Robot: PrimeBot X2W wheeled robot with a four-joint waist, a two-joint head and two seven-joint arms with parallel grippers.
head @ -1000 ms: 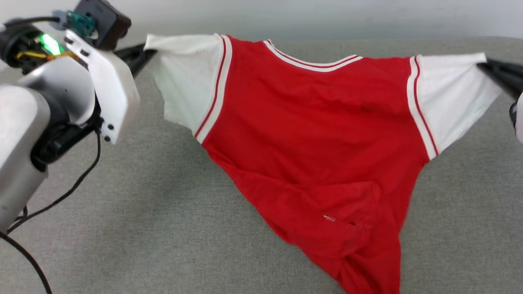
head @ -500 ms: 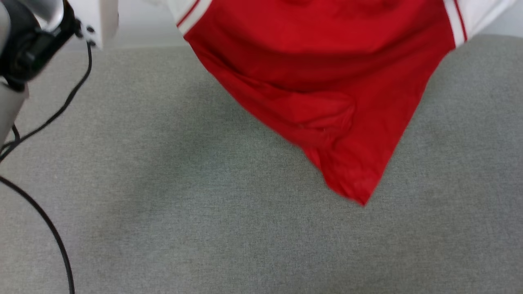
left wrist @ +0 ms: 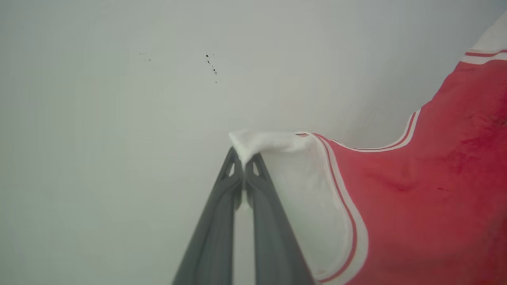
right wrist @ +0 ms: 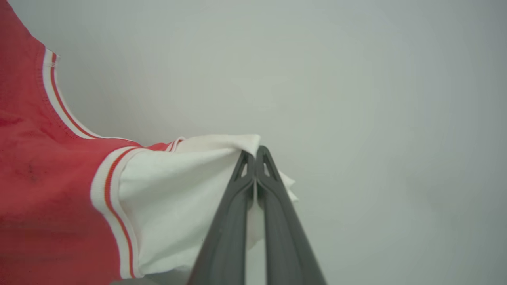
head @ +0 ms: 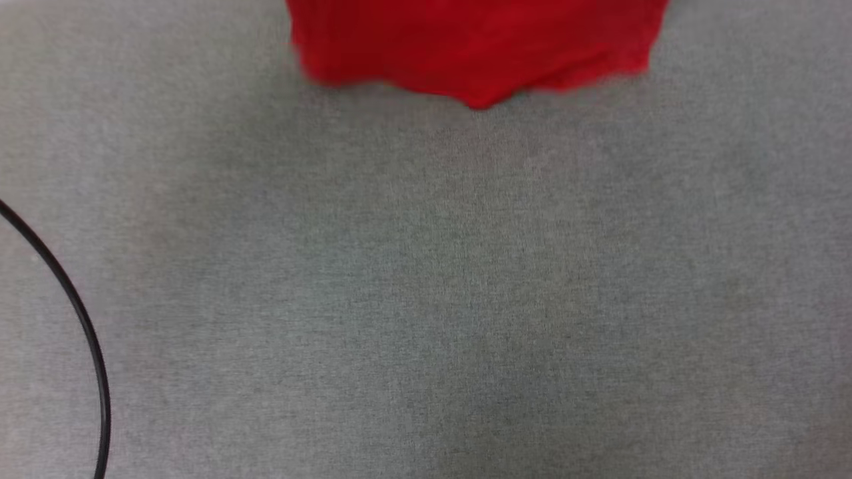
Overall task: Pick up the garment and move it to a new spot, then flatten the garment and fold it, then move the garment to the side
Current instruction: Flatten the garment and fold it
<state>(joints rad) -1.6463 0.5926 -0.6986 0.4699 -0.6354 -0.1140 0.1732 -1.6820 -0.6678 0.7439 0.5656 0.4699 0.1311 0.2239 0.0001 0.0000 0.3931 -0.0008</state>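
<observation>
The garment (head: pixel 476 46) hangs stretched sleeve to sleeve, long axis crosswise, with the left fingers (left wrist: pixel 214 221) clamped shut on one white sleeve tip and the right fingers (right wrist: pixel 285 221) on the other, its red hem dangling over the far grey counter (head: pixel 426 299).
</observation>
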